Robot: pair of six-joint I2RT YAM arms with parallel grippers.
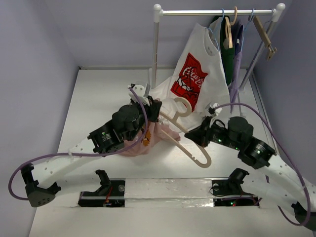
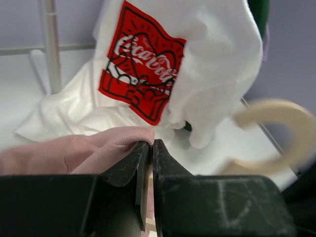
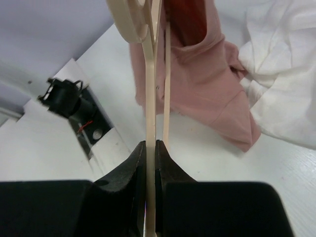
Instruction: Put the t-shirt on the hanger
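The dusty-pink t-shirt hangs bunched from my left gripper, which is shut on a ribbed edge of it above the table. The cream hanger lies slanted between the arms, its hook by the left gripper and blurred in the left wrist view. My right gripper is shut on one thin arm of the hanger. The hanger's far end reaches the shirt's opening. The shirt's print is partly visible.
A white t-shirt with a red logo hangs from the clothes rack and spreads onto the table behind the pink shirt. A brown wooden hanger, thin blue hangers and a dark green garment hang at the rack's right.
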